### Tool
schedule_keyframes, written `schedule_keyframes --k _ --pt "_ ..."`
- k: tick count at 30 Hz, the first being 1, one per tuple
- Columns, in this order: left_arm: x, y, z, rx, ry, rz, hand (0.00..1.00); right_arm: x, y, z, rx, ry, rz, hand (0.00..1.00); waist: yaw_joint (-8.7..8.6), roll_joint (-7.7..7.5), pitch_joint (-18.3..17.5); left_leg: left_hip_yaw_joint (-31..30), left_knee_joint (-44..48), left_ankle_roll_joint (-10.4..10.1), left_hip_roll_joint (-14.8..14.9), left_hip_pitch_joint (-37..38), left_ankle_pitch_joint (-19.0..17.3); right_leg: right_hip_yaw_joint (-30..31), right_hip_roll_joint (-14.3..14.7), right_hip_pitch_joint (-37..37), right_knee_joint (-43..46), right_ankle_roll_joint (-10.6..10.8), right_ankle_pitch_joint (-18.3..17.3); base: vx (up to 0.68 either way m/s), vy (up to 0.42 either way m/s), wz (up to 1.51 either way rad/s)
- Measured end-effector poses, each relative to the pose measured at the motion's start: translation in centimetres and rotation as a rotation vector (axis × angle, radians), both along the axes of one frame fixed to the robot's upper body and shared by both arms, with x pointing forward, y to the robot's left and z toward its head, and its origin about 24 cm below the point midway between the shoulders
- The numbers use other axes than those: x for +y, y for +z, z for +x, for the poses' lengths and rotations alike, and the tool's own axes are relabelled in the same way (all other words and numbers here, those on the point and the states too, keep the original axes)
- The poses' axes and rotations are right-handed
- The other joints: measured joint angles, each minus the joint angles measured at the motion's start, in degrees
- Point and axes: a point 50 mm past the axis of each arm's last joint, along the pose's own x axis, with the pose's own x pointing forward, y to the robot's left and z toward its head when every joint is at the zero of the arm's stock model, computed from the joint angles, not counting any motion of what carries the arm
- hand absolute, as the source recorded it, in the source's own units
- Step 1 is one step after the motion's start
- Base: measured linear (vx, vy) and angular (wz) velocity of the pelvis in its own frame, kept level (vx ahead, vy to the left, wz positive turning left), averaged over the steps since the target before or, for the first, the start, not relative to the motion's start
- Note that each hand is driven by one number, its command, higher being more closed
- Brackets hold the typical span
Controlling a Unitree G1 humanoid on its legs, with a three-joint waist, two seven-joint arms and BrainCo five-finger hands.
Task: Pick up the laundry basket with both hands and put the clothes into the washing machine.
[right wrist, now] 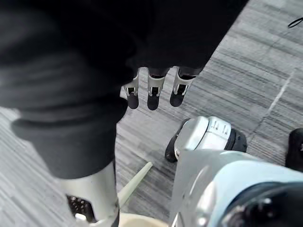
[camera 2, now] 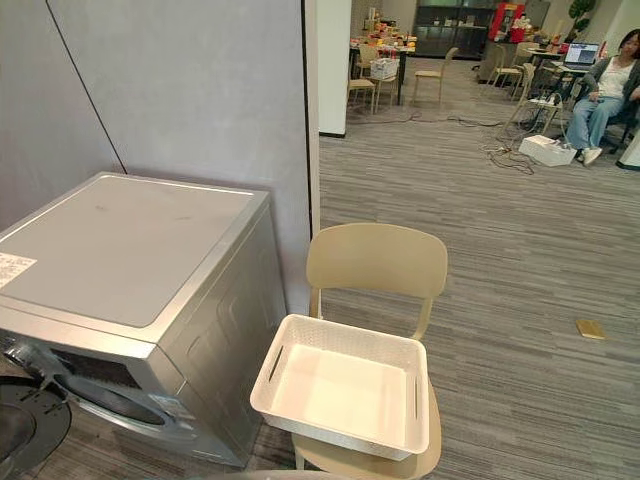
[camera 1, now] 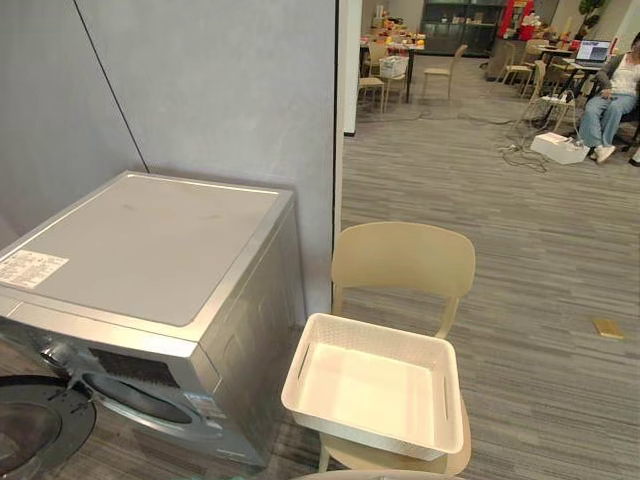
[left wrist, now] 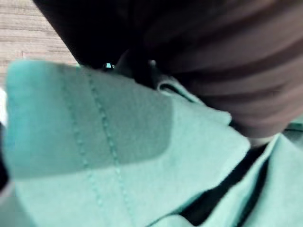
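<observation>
Teal garment (left wrist: 118,156) presses right against our left wrist camera, a soft fabric with two rows of stitching and a fold near its middle. Our left hand (left wrist: 227,71) shows above it as a dark ribbed cover. The hand grips the cloth, though we cannot tell from this how its fingers stand. A strip of grey carpet shows at the corner past the cloth.

Our right hand (right wrist: 153,92) hangs over the striped grey carpet (right wrist: 246,80), its fingers (right wrist: 178,92) straight and side by side, loose, with nothing in them.

From the head cameras we see the white laundry basket (camera 1: 375,335) resting on the seat of a beige chair (camera 1: 403,258), just beside the washing machine (camera 1: 140,245). The basket sits level, and we see its bare white bottom (its perforated walls have a slot handle at each short side). The silver front-loading machine stands against a grey partition wall (camera 1: 220,90), with a white label (camera 1: 30,268) near the front corner of its flat top. Its round door (camera 1: 35,425) stands swung open at the machine's lower front.

Farther back, a person (camera 1: 612,95) sits by a table with a laptop (camera 1: 593,50). A white box (camera 1: 558,148) lies on the floor near them, and a small yellowish flat thing (camera 1: 608,328) lies on the carpet to the chair's right.
</observation>
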Motion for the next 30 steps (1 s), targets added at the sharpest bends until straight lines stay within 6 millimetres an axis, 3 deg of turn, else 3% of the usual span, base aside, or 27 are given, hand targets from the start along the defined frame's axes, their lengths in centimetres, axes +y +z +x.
schedule_keyframes --k 4,6,7,8,10,12,13,15,17,19,20,21,22,23,26,30 --pt "-0.2 -0.1 1.4 -0.04 -0.029 -0.007 1.0 -0.3 -0.2 1.8 -0.034 0.027 0.004 0.0 -0.09 0.54 1.58 0.53 3.02 -0.07 0.56 0.01 -1.89 1.02 0.12 0.61 0.73 -0.2 -0.45 0.0 0.01 -0.12" --pt "-0.2 0.0 3.8 -0.106 -0.065 0.003 1.0 -0.4 -0.3 4.5 -0.069 0.201 0.001 0.0 -0.08 0.57 5.04 -1.66 8.23 -0.4 1.74 -2.96 -3.65 -0.28 -0.12 -0.89 5.88 -0.7 -3.33 -0.08 -0.042 0.32" --pt "-0.2 0.1 4.4 -0.121 -0.076 0.005 1.0 -0.5 -0.3 4.9 -0.07 0.252 -0.002 0.0 -0.09 0.48 5.29 -2.74 9.73 -0.43 1.81 -4.59 -3.83 -1.05 -0.41 -1.99 7.74 -0.64 -4.14 -0.13 -0.081 0.88" --pt "-0.2 0.3 6.3 -0.171 -0.102 0.014 1.0 -0.8 -0.2 6.2 -0.075 0.396 -0.011 0.0 0.01 0.86 6.33 -5.87 12.03 -0.46 1.69 -8.44 -3.84 -3.94 -1.25 -4.36 11.97 -1.04 -6.28 -0.13 -0.108 1.25" --pt "-0.5 0.6 8.8 -0.229 -0.15 0.019 1.0 -1.1 0.1 8.4 -0.091 0.598 -0.046 0.0 0.67 0.0 8.24 -10.58 12.23 -0.9 1.37 -12.31 -2.58 -8.47 -2.64 -7.04 16.75 -1.52 -9.32 -0.15 -0.141 1.28" --pt "-0.5 0.8 9.7 -0.247 -0.171 0.029 1.0 -2.0 0.8 11.2 -0.124 0.766 -0.121 0.0 1.47 0.39 10.13 -13.27 9.24 1.5 0.96 -14.52 0.42 -13.41 -5.0 -8.99 21.84 -2.74 -12.06 -0.1 -0.162 1.13" --pt "-0.5 0.8 9.6 -0.243 -0.169 0.029 1.0 -2.1 1.0 11.9 -0.138 0.787 -0.136 0.0 1.43 0.68 10.23 -12.5 7.95 2.47 1.37 -14.55 0.86 -14.76 -5.56 -8.97 21.88 -3.08 -12.21 -0.05 -0.115 1.13" --pt "-0.5 0.8 9.4 -0.236 -0.167 0.027 1.0 -1.9 1.4 13.7 -0.187 0.812 -0.164 0.0 1.45 -0.15 10.44 -4.39 11.45 4.2 4.06 -16.15 -0.32 -18.24 -7.3 -9.1 20.91 -3.94 -11.8 0.03 -0.074 0.96" --pt "-0.7 0.5 8.9 -0.21 -0.16 0.011 1.0 -1.8 1.7 15.2 -0.221 0.813 -0.179 0.0 1.45 0.8 10.29 2.8 22.53 4.08 8.11 -16.31 -0.44 -22.9 -8.59 -7.24 20.76 -3.96 -11.67 0.07 -0.046 1.09" --pt "-0.8 0.4 8.5 -0.19 -0.166 0.009 1.0 -1.7 1.5 14.8 -0.215 0.803 -0.166 0.0 1.2 1.62 9.83 5.72 23.05 3.4 9.72 -13.87 -1.07 -26.96 -8.6 -5.29 19.65 -3.02 -11.08 0.03 0.068 1.06" --pt "-1.1 0.3 8.7 -0.183 -0.186 0.004 1.0 -1.6 1.4 14.5 -0.207 0.788 -0.156 0.0 1.27 1.72 9.76 7.48 19.7 2.77 9.36 -13.09 -1.39 -28.83 -8.61 -4.34 18.37 -2.45 -10.12 0.01 0.161 1.08" --pt "-0.9 0.4 9.1 -0.182 -0.214 0.013 1.0 -1.6 1.2 14.1 -0.195 0.756 -0.138 0.0 1.09 1.76 9.43 9.62 14.39 -0.02 8.0 -11.7 0.22 -31.4 -8.44 -2.59 15.52 -1.5 -8.32 0.01 0.173 0.97" --pt "-0.9 0.4 9.1 -0.182 -0.221 0.015 1.0 -1.4 1.0 13.8 -0.19 0.743 -0.125 0.0 1.04 1.54 9.31 9.75 11.08 -1.51 7.04 -10.81 1.23 -32.53 -8.19 -1.76 13.77 -1.06 -7.27 0.03 0.187 0.94" --pt "-0.8 0.4 9.1 -0.178 -0.238 0.014 1.0 -1.1 0.8 13.4 -0.18 0.72 -0.105 0.0 1.11 1.06 9.3 8.98 5.6 -1.99 5.0 -8.93 2.78 -34.13 -7.45 -0.18 10.7 -0.3 -5.23 0.03 0.179 0.69" --pt "-0.4 0.4 9.1 -0.154 -0.344 0.026 1.0 -0.6 0.5 12.8 -0.16 0.709 -0.07 0.0 1.23 -0.49 8.41 7.49 1.19 -0.73 0.68 -7.56 4.63 -34.76 -8.87 1.61 6.81 0.4 -2.16 0.01 0.202 0.35" --pt "-0.4 0.4 9.5 -0.155 -0.443 0.03 1.0 -0.3 0.7 14.0 -0.183 0.752 -0.07 0.0 1.4 -0.6 8.34 6.68 -0.32 0.45 -2.46 -7.63 5.17 -34.28 -11.52 1.4 6.8 0.62 -0.44 -0.02 0.12 0.12"
